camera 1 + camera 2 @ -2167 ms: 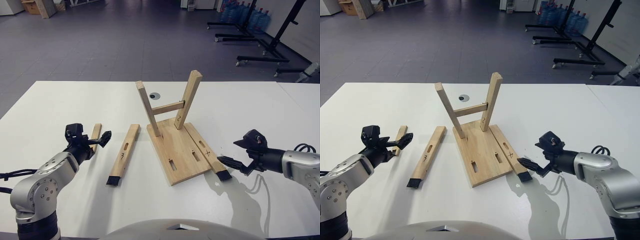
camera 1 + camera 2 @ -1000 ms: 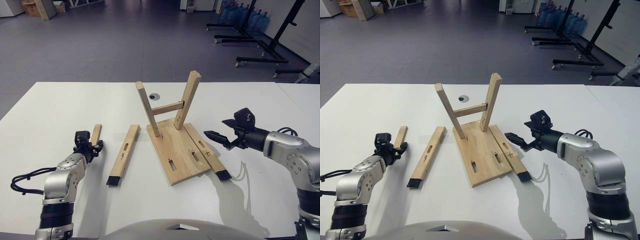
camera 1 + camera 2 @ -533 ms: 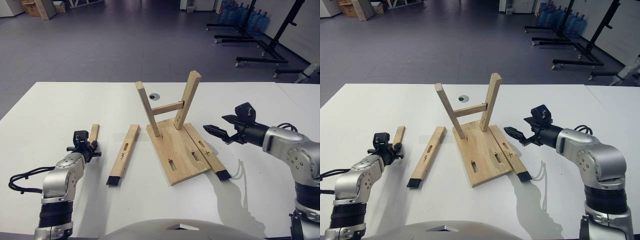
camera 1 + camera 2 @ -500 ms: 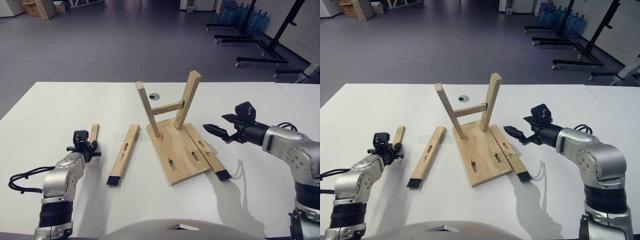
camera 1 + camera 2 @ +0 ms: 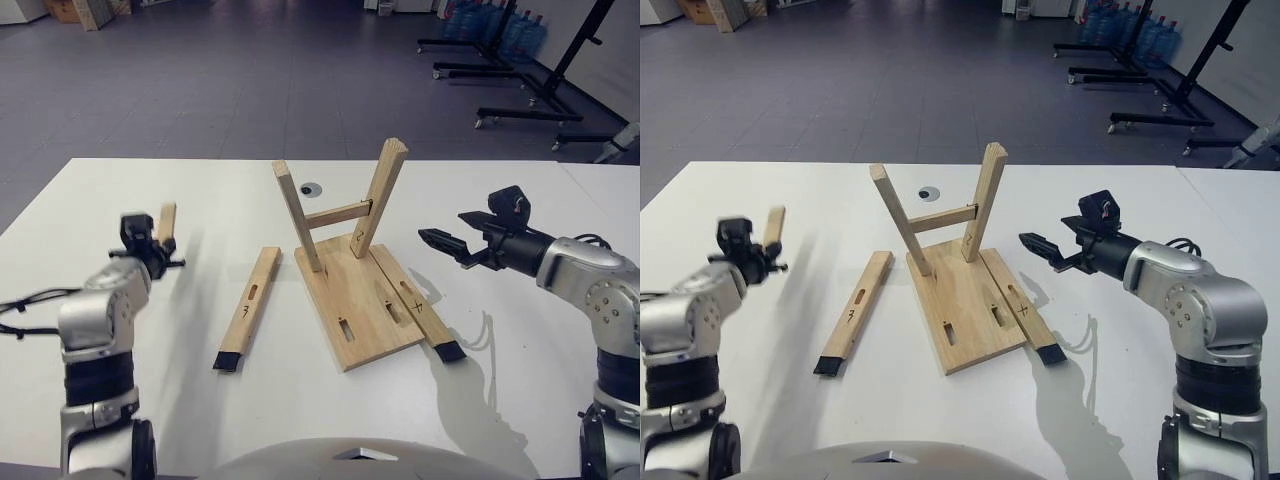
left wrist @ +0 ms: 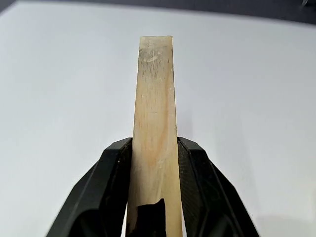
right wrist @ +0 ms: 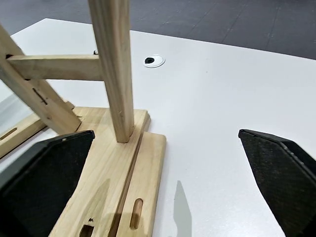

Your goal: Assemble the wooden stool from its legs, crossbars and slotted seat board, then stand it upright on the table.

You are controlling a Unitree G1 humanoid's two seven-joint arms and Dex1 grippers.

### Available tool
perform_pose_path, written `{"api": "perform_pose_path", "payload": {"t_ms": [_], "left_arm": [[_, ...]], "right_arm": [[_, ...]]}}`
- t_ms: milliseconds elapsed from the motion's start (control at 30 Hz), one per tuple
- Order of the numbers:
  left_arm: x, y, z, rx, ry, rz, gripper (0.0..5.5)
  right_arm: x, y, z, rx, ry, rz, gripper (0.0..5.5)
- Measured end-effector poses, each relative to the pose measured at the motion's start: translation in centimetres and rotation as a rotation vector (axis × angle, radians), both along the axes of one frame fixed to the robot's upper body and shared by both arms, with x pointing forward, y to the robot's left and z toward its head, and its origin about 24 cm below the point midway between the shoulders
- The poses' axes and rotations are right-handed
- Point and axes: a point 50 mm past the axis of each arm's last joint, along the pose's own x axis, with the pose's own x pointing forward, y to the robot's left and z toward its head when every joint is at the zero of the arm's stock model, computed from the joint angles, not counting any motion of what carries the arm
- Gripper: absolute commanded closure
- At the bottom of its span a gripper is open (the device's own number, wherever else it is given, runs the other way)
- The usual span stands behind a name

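The slotted seat board (image 5: pixel 355 312) lies flat mid-table. Two legs (image 5: pixel 297 215) (image 5: pixel 378 198) stand in it, joined by a crossbar (image 5: pixel 335 214). One loose leg (image 5: pixel 248 320) with a black foot lies left of the board. Another leg (image 5: pixel 415 305) lies along the board's right edge. At the left, my left gripper (image 5: pixel 152 250) is shut on a short crossbar (image 6: pixel 154 123), held off the table and pointing away from me. To the right of the upright legs hovers my right gripper (image 5: pixel 440 244), open and holding nothing; between its fingers (image 7: pixel 44 182) I see the nearer upright leg (image 7: pixel 114 69).
A round grommet hole (image 5: pixel 310 188) sits in the white table (image 5: pixel 520 400) behind the stool parts. The table's front and far left are bare. Wheeled stands and water bottles stand on the floor far behind.
My left gripper has lifted the short crossbar off the table and carried it up and away from me. My right gripper has moved up, away from me and slightly left, still open.
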Motion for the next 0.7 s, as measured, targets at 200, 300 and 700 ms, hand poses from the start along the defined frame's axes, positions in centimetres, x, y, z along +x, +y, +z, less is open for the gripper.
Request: {"api": "perform_pose_path", "payload": {"t_ms": [200,300,700], "left_arm": [[0.9,-2.2,11.6,-0.007,-0.445,-0.358,4.23],[0.6,-5.0,14.2,0.209,-0.560,-0.509,4.23],[1.3,-12.8,14.4,0.171,-0.778,-0.698,4.23]], "right_arm": [[1.7,-3.1,4.4,0.123,-0.118,-0.090,0.10],[2.7,-2.9,9.8,0.329,-0.254,-0.063,0.10],[5.9,11.0,12.6,0.898,-0.120,0.188,0.10]]}}
